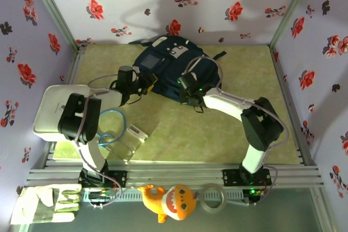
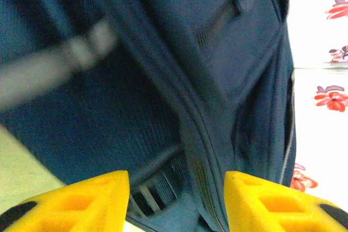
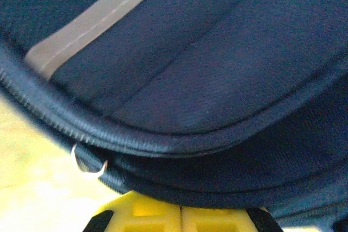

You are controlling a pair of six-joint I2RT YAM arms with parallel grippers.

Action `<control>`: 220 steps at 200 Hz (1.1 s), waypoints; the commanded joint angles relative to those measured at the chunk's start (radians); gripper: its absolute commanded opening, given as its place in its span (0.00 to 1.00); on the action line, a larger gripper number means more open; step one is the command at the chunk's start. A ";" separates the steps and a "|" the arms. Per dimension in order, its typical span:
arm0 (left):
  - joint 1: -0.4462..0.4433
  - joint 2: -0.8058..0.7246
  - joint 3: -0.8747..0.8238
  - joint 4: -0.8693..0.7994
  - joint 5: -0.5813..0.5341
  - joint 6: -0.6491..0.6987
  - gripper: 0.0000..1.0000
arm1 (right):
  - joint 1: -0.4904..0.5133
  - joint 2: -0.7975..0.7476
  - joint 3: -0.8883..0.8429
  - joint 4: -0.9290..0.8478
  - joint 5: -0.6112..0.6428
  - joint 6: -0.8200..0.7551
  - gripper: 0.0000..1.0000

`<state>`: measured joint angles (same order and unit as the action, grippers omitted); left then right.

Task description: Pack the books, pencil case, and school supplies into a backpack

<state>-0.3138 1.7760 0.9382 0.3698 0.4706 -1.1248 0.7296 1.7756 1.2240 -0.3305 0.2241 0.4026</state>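
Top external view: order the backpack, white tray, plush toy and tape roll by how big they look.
Largest to smallest: backpack, white tray (partly covered, so close), plush toy, tape roll.

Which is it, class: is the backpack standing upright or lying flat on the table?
Lying flat: the top view shows the backpack spread on the table, its front pocket facing up.
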 commanded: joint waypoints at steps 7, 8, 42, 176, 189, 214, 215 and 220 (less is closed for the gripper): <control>0.030 -0.106 -0.062 -0.025 0.005 0.063 0.52 | 0.054 0.086 0.140 0.095 -0.137 -0.064 0.00; 0.031 -0.108 -0.064 -0.024 0.006 0.063 0.52 | 0.056 0.089 0.144 0.096 -0.138 -0.064 0.00; 0.033 -0.118 -0.097 0.009 0.051 0.025 0.53 | 0.078 0.156 0.241 0.118 -0.201 -0.047 0.00; 0.032 0.032 -0.078 0.169 0.059 -0.097 0.20 | 0.080 0.144 0.216 0.134 -0.201 0.002 0.00; 0.032 0.025 -0.073 0.145 0.041 -0.082 0.14 | 0.080 0.131 0.202 0.126 -0.159 0.005 0.00; 0.039 0.002 -0.059 0.079 0.018 -0.032 0.07 | 0.074 0.089 0.159 0.085 -0.027 0.005 0.00; 0.038 0.001 -0.059 0.077 0.018 -0.031 0.07 | 0.074 0.088 0.157 0.084 -0.019 0.005 0.00; 0.041 -0.005 -0.058 0.065 0.015 -0.021 0.05 | 0.070 0.080 0.146 0.072 0.013 0.005 0.00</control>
<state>-0.2821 1.7924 0.8520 0.5026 0.5396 -1.2152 0.8162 1.9282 1.4067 -0.2790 0.0525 0.3969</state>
